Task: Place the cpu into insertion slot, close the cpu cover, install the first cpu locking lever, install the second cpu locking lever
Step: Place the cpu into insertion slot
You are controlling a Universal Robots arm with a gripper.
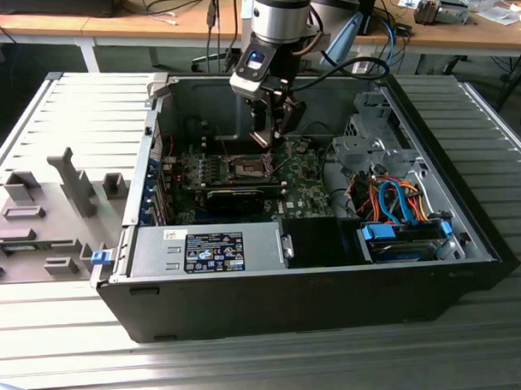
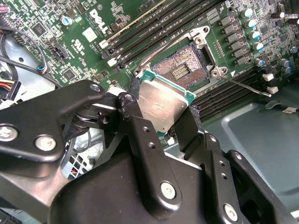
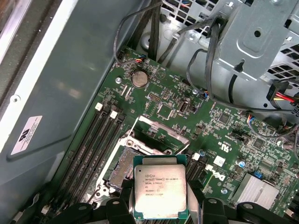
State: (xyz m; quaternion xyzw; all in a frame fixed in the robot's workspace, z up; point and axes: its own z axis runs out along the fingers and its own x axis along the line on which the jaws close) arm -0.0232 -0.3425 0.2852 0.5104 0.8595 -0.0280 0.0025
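Observation:
My gripper (image 1: 268, 133) hangs inside the open computer case, just above the green motherboard (image 1: 304, 172). It is shut on the cpu (image 3: 160, 191), a flat square chip with a silver top, pinched at two opposite edges between black fingers (image 2: 140, 133). In both wrist views the cpu (image 2: 163, 105) floats beside and slightly above the insertion slot (image 3: 125, 165), whose contact field (image 2: 180, 70) lies bare. The cpu cover (image 3: 161, 129) is swung up at the slot's far side. A thin locking lever (image 2: 243, 87) sticks out from one corner of the slot.
Long black memory slots (image 3: 91, 140) run along both sides of the slot. A metal drive cage (image 1: 370, 144) with orange and blue cables (image 1: 398, 199) fills the exterior view's right. The power supply (image 1: 211, 248) sits at the front. The case wall (image 3: 70, 84) stands close by.

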